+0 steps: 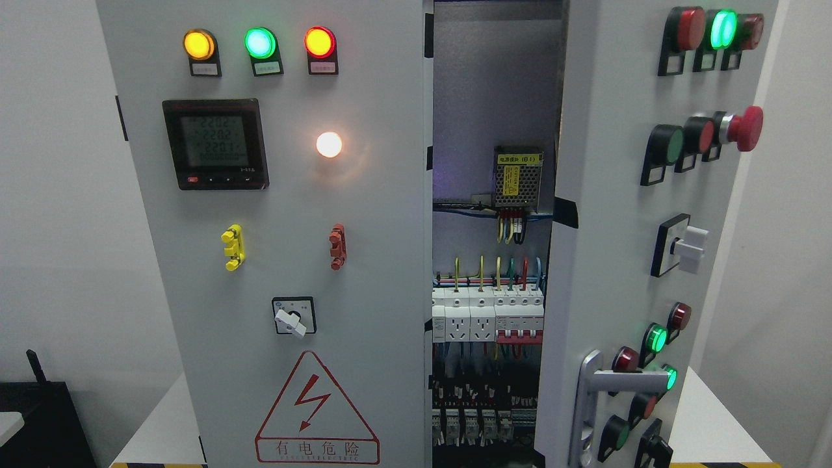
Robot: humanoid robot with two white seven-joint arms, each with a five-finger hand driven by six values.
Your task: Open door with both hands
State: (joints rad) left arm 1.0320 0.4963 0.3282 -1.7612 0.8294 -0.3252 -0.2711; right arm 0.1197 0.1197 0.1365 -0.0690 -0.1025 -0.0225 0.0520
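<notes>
- Two doors front the cabinet: the left door [286, 260] sits shut, while the right door [624, 260] stands swung partly out, exposing breakers [487, 318] inside.
- Neither robot hand shows, so finger state cannot be told.
- Its lever handle [601, 383] juts forward, seemingly the natural spot for pulling wider.

Probably an electrical lab: a grey control cabinet [260, 260] with indicator lamps [259, 43], breakers [517, 318] and wiring on a white table [153, 429].

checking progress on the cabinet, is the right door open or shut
Open. The right door is swung out at an angle, leaving a gap that shows the breakers and wiring inside. The left door looks shut.
</notes>
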